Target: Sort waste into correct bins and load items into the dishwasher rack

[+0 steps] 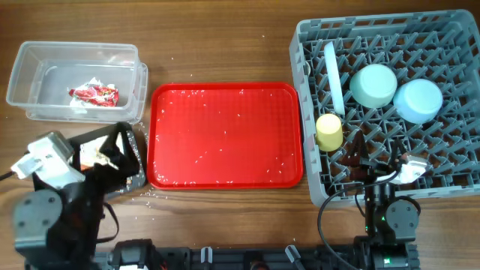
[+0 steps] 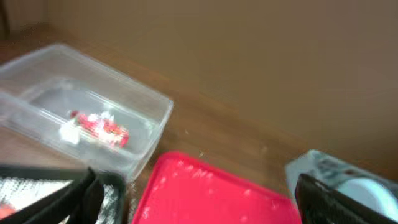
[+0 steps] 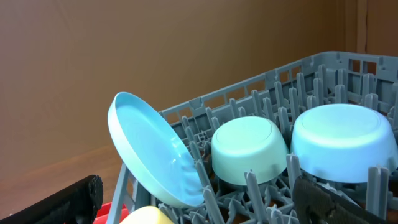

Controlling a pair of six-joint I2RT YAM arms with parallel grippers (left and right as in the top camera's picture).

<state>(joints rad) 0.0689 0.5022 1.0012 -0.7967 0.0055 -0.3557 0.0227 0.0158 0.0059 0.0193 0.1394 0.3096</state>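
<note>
Left fingers (image 2: pixel 339 202) wide apart over black tray (image 1: pixel 139 171), near red tray (image 1: pixel 225 85)

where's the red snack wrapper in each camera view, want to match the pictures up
Overhead: the red snack wrapper lies inside the clear tub, upper left.
Left wrist: left of centre, inside the same tub.
Right wrist: not in it.
Shared landmark: the grey dishwasher rack, on the right side overhead, at the lower right corner in left wrist, filling the right wrist view.

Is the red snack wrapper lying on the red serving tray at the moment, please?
No, the wrapper lies inside the clear tub, to the left of the tray.
</note>
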